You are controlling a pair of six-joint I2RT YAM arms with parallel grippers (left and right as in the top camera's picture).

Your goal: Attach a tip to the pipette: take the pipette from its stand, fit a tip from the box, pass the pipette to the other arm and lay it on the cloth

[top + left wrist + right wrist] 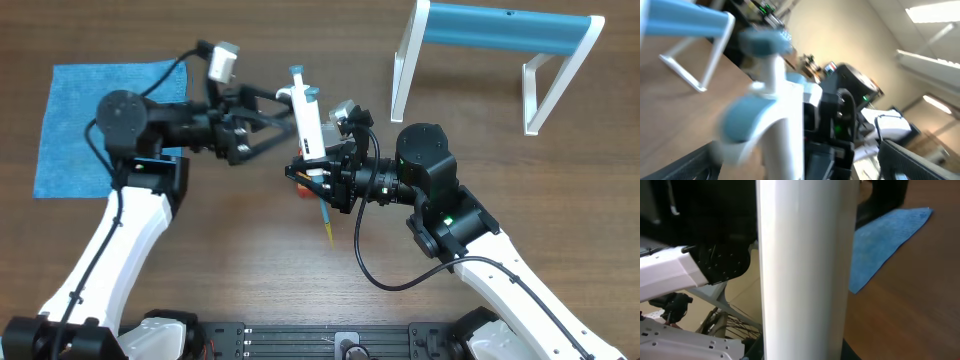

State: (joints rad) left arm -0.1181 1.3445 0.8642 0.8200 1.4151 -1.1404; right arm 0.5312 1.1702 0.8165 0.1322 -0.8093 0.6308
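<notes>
The white pipette (304,118) with a blue top is held above the table's middle, its yellow tip (327,226) pointing toward the arms' bases. My right gripper (320,168) is shut on the lower part of its body, which shows as a broad white column (802,270) in the right wrist view. My left gripper (286,118) comes in from the left, open, with both fingertips still just left of the pipette's upper body (785,130). Its dark fingers (905,160) stand well apart from the pipette. The blue cloth (80,115) lies flat at the far left.
The white-and-blue pipette stand (500,35) is at the back right, also seen as the stand (680,22) behind the pipette. A corner of the cloth (885,245) lies beyond the right gripper. Bare wooden tabletop (250,250) spreads in front.
</notes>
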